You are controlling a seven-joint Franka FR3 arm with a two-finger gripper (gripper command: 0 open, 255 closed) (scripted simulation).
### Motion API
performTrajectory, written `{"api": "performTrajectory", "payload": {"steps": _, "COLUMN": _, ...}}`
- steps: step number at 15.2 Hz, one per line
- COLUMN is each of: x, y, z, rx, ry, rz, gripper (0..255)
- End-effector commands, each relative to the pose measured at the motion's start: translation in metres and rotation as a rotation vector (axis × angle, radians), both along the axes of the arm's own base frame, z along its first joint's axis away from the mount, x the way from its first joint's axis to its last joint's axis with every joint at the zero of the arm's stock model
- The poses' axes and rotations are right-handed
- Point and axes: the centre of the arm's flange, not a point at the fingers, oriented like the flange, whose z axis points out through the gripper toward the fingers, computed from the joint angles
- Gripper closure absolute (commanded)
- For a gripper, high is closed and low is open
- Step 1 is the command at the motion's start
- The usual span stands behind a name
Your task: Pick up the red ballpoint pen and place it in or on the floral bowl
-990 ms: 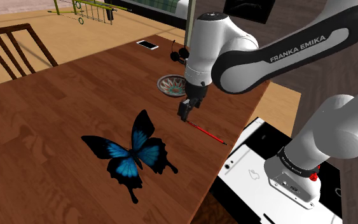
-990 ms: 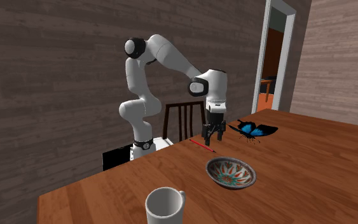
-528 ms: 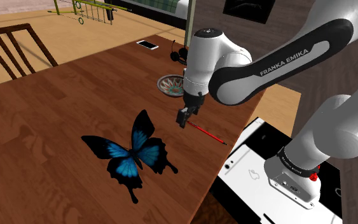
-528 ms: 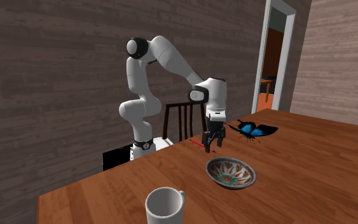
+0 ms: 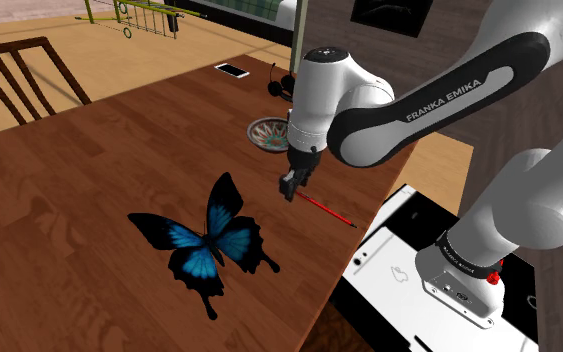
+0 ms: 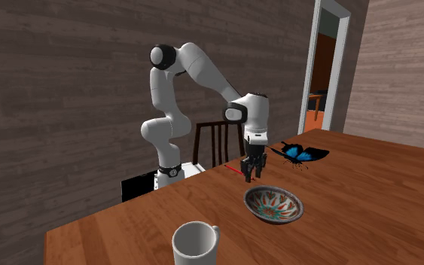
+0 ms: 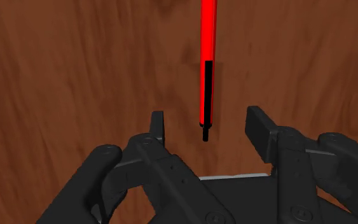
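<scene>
- Watching the gripper (image 5: 289, 189) settle: over the last second it has come down and turned at the wrist. It now hangs low over the table (image 5: 79, 170), at the inboard end of the red pen (image 5: 326, 209).
- Fingers are apart, with nothing clamped. The wrist view has the pen's black-tipped end between them, with a gap on each side, so no contact yet.
- The pen hasn't shifted in that time. It lies flat on the wood near the table edge closest to the stand, its other end pointing out toward that edge.
- Floral bowl (image 5: 267, 132) sits farther along that same side of the table, apart from the pen and empty.
- My read: the approach is done and this is pre-grasp. What's left is the last bit of descent, the close, then a short carry to the bowl.
- I can't quite tell how far the fingertips are off the wood; probably close.
- Risk: the grip is at the very end of a thin pen, so it may pivot or slip on lift.
- Blue butterfly (image 5: 204, 240) and white mug (image 6: 195, 242) are well clear of the path.
</scene>
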Motion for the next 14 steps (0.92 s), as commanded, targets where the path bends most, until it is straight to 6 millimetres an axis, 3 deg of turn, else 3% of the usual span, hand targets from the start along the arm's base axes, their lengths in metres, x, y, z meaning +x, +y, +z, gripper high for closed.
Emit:
{"api": "performTrajectory", "payload": {"steps": 1, "x": 0.000, "y": 0.000, "z": 0.000, "rx": 0.000, "ry": 0.000, "rz": 0.000, "gripper": 255}}
{"api": "performTrajectory", "payload": {"steps": 9, "x": 0.000, "y": 0.000, "z": 0.000, "rx": 0.000, "ry": 0.000, "rz": 0.000, "gripper": 255}}
{"api": "performTrajectory", "payload": {"steps": 14, "x": 0.000, "y": 0.000, "z": 0.026, "rx": 0.000, "ry": 0.000, "rz": 0.000, "gripper": 255}}
